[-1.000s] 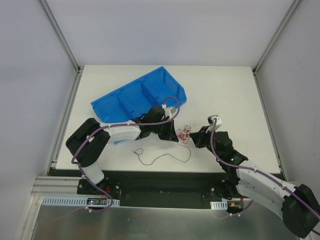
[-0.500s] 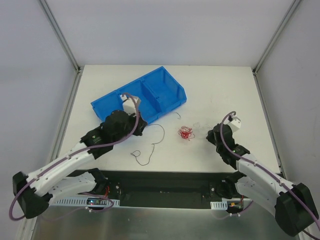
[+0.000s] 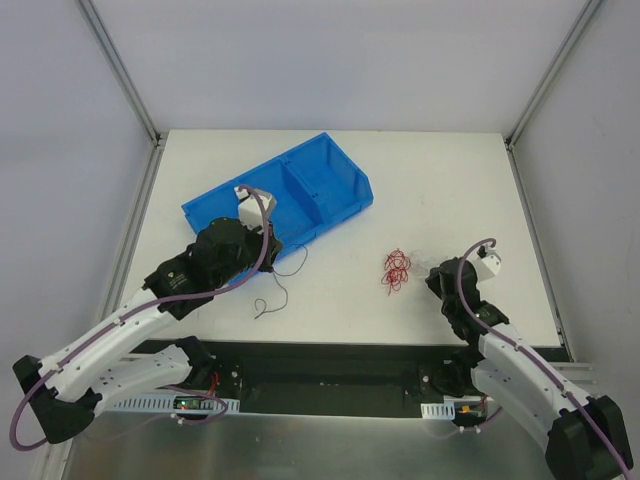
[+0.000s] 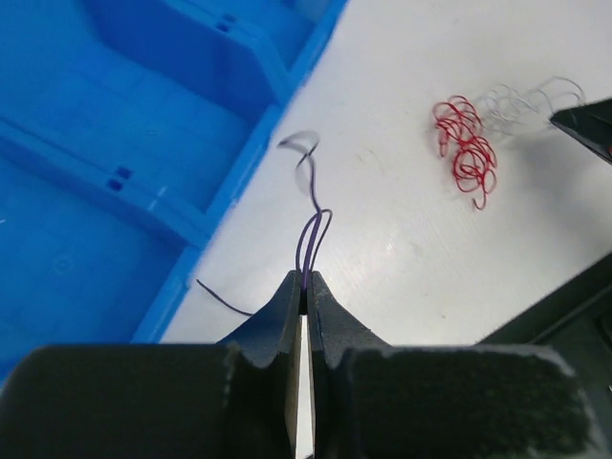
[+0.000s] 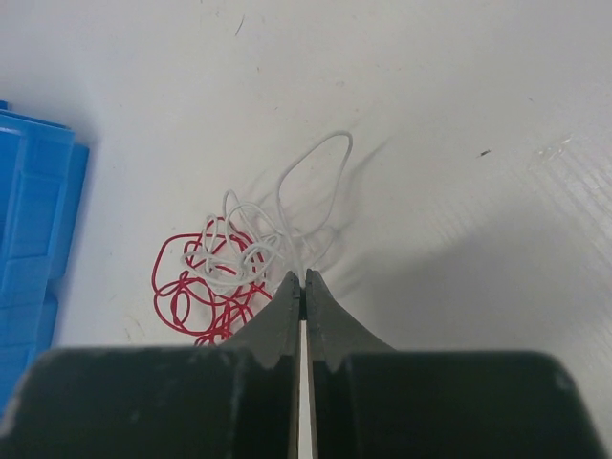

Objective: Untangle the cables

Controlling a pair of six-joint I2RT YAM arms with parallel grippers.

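Left wrist: left gripper (image 4: 304, 283) pinches black wire (image 4: 315, 203); right gripper (image 5: 302, 283) pinches white curls (image 5: 251, 216) tangled with red wire (image 5: 189, 289).

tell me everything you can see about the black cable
The black cable is a hair-thin, dark, slightly curly wire. The left gripper is shut on it, pinching a doubled bend between its fingertips; a short loop sticks out ahead of the jaws and a loose tail trails near the blue bin. From above, its free end curls over the white table. It lies apart from the red cable and white cable.
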